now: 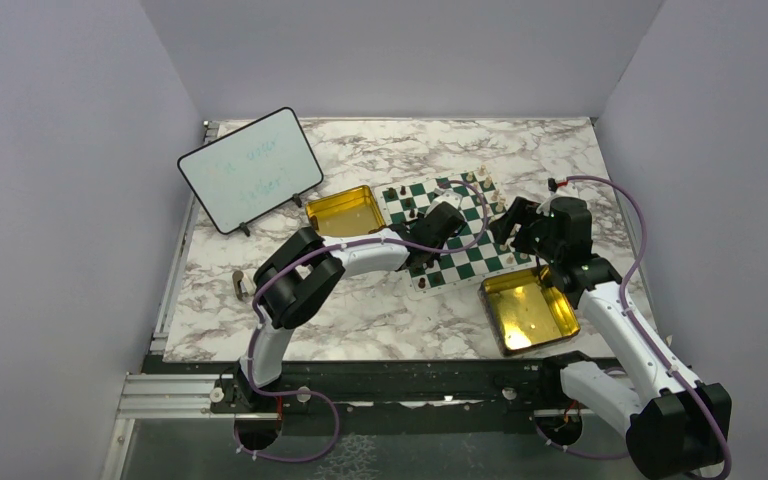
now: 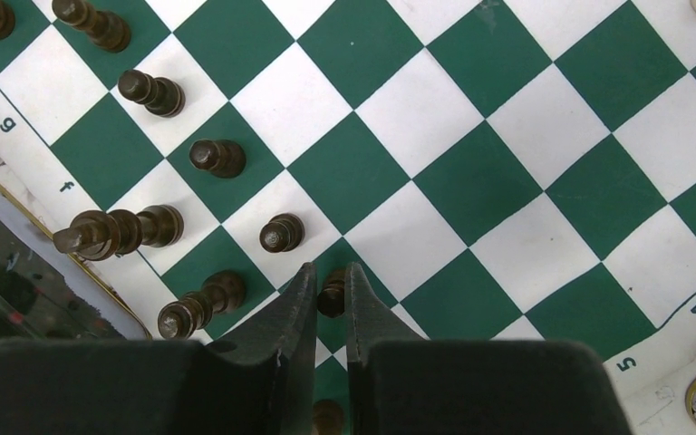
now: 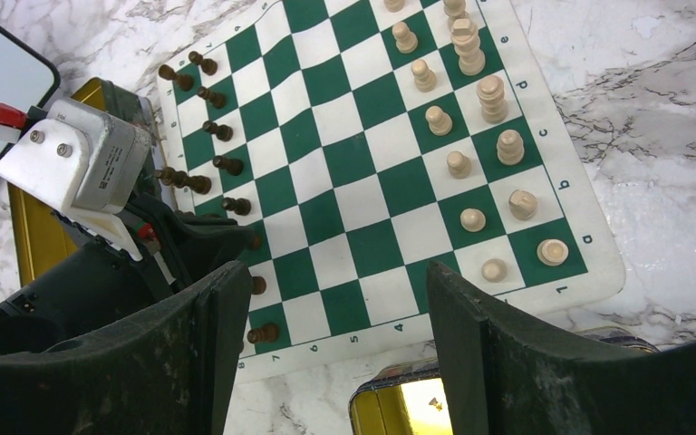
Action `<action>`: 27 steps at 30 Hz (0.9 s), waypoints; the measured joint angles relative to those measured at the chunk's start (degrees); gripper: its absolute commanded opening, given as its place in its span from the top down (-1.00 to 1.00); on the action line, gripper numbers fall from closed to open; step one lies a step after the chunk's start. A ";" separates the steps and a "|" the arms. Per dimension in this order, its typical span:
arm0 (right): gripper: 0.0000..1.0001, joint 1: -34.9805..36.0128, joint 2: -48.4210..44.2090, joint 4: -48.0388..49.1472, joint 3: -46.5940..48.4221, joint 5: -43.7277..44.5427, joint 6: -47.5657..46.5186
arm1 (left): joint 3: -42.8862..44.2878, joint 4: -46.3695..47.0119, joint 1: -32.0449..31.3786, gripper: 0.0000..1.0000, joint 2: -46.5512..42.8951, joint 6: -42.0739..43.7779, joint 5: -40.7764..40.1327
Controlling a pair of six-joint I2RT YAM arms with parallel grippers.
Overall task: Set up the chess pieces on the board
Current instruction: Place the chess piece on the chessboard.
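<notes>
The green and white board (image 1: 465,257) lies mid-table. In the left wrist view my left gripper (image 2: 331,275) is shut on a dark brown pawn (image 2: 331,296) standing on the board (image 2: 498,181). Several dark chess pieces (image 2: 217,157) stand in two rows to its left. In the right wrist view cream pieces (image 3: 458,164) fill the board's right side and dark pieces (image 3: 227,165) its left. My right gripper (image 3: 335,272) hangs open above the board's near edge with nothing between its fingers. From above, the left gripper (image 1: 438,226) is over the board and the right gripper (image 1: 513,222) is at its right edge.
One gold tin (image 1: 345,211) sits against the board's left side, another (image 1: 528,310) lies near the right arm, on the near side of the right gripper. A whiteboard (image 1: 250,168) stands at the back left. A small object (image 1: 243,285) lies on the marble at the left.
</notes>
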 measured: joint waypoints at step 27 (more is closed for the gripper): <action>-0.50 0.00 0.39 0.63 -0.37 -0.83 1.01 | 0.33 -1.73 0.00 0.74 -0.07 0.28 -0.61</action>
